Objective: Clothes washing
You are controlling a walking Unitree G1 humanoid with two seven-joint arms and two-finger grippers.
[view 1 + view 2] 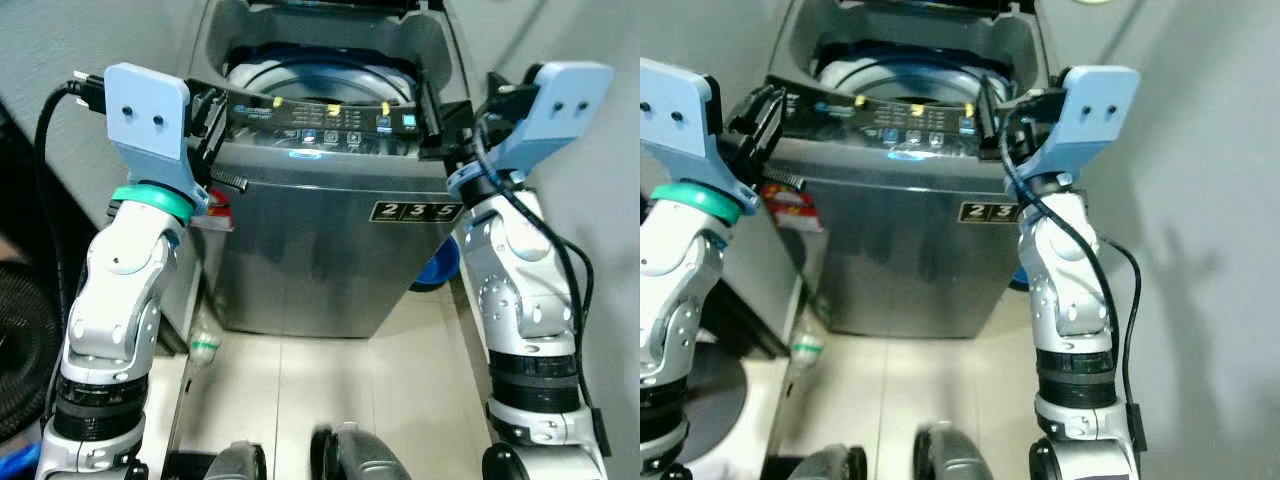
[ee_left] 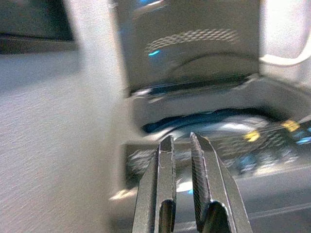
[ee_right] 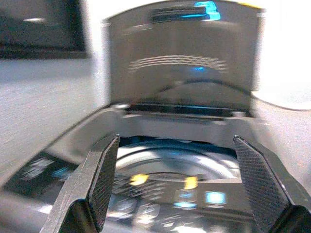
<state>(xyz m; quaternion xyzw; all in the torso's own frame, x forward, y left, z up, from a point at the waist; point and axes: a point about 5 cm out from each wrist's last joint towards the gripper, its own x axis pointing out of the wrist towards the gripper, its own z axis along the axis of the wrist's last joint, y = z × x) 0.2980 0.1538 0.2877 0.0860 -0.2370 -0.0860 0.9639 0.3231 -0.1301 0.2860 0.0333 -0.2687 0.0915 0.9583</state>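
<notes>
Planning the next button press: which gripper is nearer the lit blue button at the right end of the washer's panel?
Right. The right gripper hovers just beside that button; the left gripper sits at the panel's opposite end.

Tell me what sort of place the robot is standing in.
Probably a home laundry corner. A grey top-loading washing machine stands against the wall with its lid raised, its drum exposed and a lit control panel along the front; the floor is pale tile.
</notes>
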